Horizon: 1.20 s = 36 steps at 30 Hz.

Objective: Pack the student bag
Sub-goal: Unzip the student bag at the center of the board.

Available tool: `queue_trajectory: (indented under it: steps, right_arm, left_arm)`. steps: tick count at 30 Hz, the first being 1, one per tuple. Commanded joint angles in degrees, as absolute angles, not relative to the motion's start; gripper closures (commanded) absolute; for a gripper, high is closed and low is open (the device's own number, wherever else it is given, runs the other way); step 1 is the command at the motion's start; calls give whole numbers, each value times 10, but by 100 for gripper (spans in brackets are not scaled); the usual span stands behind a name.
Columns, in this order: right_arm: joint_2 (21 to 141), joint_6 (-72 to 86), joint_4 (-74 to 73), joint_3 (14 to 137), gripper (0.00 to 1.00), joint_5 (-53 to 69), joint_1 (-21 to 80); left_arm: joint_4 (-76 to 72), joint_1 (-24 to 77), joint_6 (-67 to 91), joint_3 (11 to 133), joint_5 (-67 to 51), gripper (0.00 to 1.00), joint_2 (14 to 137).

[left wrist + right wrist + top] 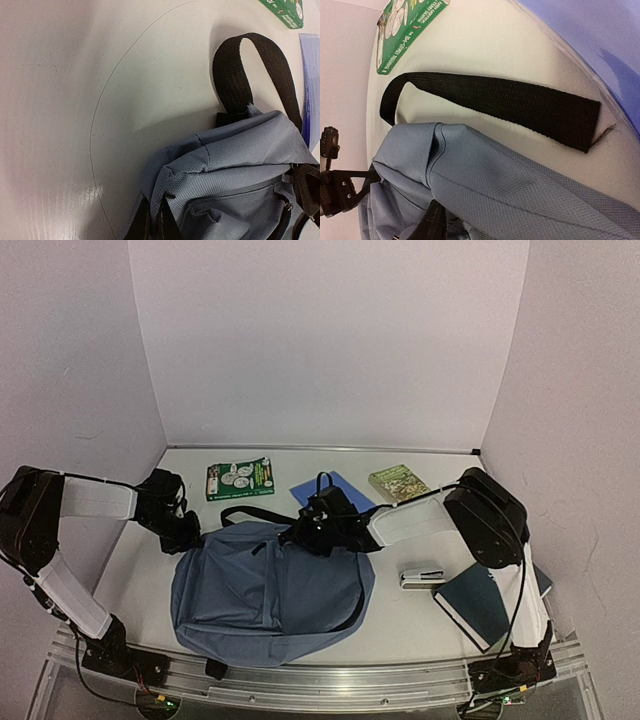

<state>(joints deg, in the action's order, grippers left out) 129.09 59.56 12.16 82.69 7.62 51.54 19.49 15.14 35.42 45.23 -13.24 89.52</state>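
Note:
The student bag (270,590) lies flat in the middle of the table, slate-blue with a black carry loop (495,100) at its far end. My left gripper (190,535) is at the bag's far left corner. In the left wrist view its two black fingers (150,225) are shut on a pinched fold of the bag's fabric (235,165). My right gripper (305,532) is at the bag's far rim. One black finger (432,222) shows under the blue fabric (520,190). The other finger is hidden by the cloth.
Beyond the bag lie a green book (240,479), a flat blue notebook (335,488) and a green-yellow book (398,482). A stapler (420,575) and a dark teal book (478,605) lie to the bag's right. White walls close three sides.

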Motion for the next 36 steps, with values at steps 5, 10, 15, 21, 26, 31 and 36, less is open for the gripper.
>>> queue_trajectory:
  steps: [5,10,15,21,26,31,36]
  right_arm:
    - [1341,606,120,858,79,52,517]
    - [1327,606,118,840,99,14,518]
    - [1275,586,109,808,100,-41,518]
    - [1211,506,8,809,100,-158,517]
    - [1176,438,-96,815,100,-229,515]
    - [1150,390,-154,802,100,-215,499]
    - [1120,347,-217,800,100,-195,491]
  left_arm:
    - [170,153,345,440,-171,100,871]
    - [177,153,353,440,-160,100,869]
    - [196,153,373,445,-128,100,869]
    - [224,152,385,459,-77,100,866]
    - [247,147,381,471,-52,100,859]
    - [259,143,374,479,-43,100,854]
    - [269,140,370,491,-29,100,853]
